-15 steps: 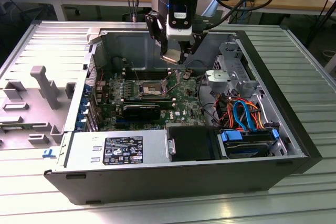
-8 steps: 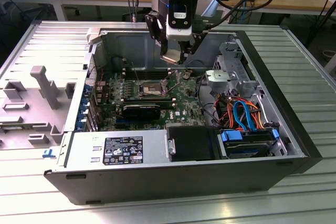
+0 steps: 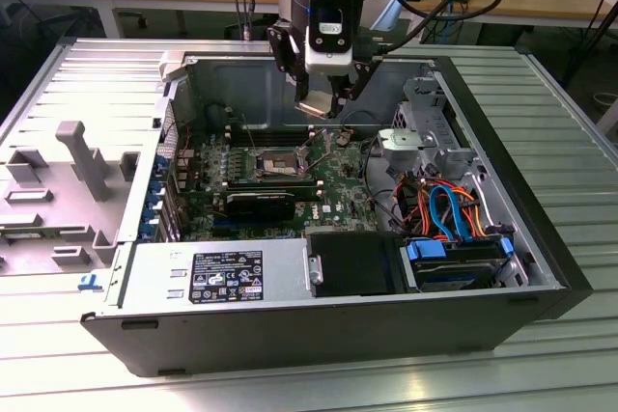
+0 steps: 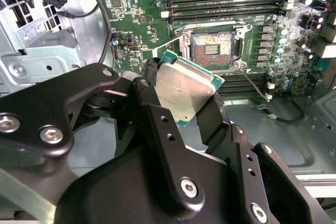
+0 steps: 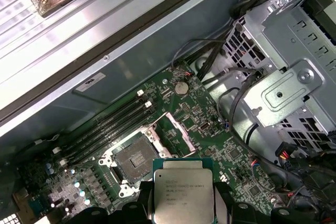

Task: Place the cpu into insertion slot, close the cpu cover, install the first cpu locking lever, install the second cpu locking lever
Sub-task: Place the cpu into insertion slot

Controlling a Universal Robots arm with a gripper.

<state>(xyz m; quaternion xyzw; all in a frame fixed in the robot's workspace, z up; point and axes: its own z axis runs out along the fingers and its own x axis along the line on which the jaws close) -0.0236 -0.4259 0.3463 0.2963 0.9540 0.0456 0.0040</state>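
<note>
Well, step 1 | gripper (image 3: 321,106) clamped on chip (image 4: 184,92) | hung over open socket (image 5: 134,161), unseated | prob. needed corners squared w/ socket

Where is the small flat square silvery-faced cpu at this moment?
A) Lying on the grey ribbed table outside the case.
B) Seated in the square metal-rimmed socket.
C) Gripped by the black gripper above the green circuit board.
C: the small flat square silvery-faced cpu is clamped in the black gripper, while the square metal-rimmed insertion slot lies open and bare.
</note>
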